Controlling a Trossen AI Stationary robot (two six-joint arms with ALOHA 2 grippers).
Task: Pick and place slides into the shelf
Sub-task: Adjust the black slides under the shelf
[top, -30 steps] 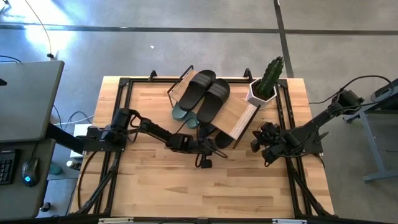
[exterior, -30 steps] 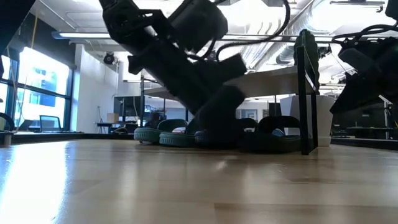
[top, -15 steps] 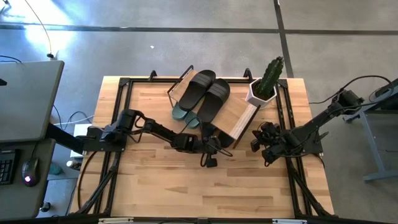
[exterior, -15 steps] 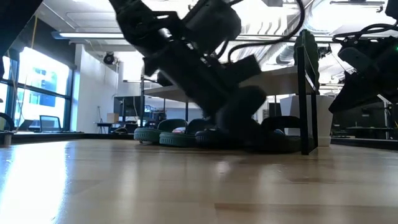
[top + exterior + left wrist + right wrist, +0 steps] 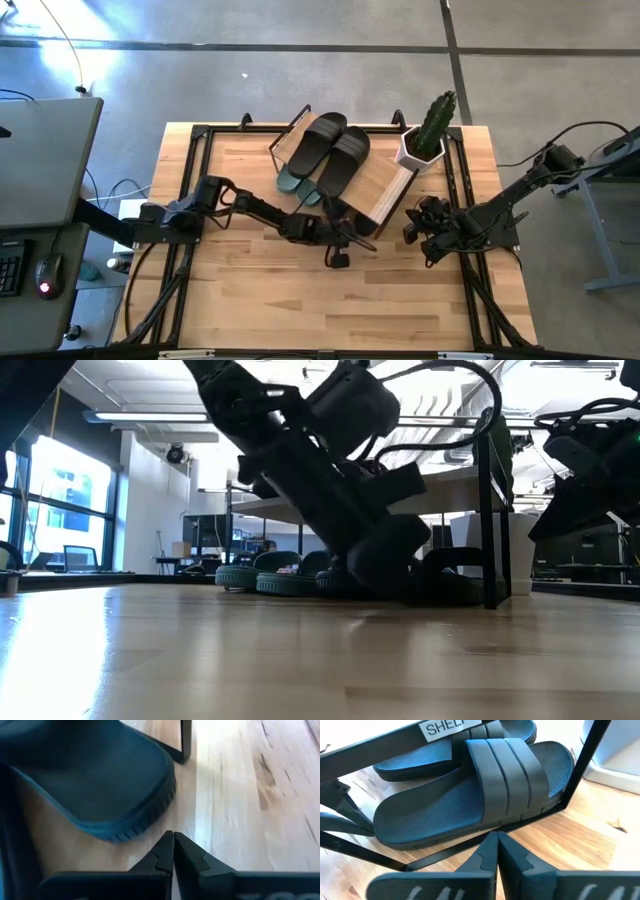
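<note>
The shelf [image 5: 388, 186] stands at the table's far middle with two black slides [image 5: 332, 150] lying on its plank. Under it on the tabletop lie green slides [image 5: 291, 181] toward the left and black slides [image 5: 485, 785] toward the right. My left gripper [image 5: 173, 836] is shut, slanting down, with its tips just off the rounded end of a black slide [image 5: 95, 780] at the shelf's near side. My right gripper [image 5: 497, 836] waits shut near the shelf's right near leg [image 5: 580, 765], facing the black slides under the plank. My left gripper's shut fingertips [image 5: 165, 845] stand close to the sole edge at the black slide's rounded end [image 5: 147, 822], coming at it slanting down from the table's left. The slide lies flat on the table. Whether the tips touch it I cannot tell.
A potted cactus in a white pot [image 5: 424, 142] stands at the shelf's far right. The shelf's thin black frame legs [image 5: 186, 742] stand close to both grippers. A black metal frame [image 5: 190, 180] runs around the tabletop. Bare wood [image 5: 330, 310] stretches across the near half of the table.
My left gripper has moved, still shut, toward the table's right edge and the black slide under the shelf's near side. My right arm has kept still.
</note>
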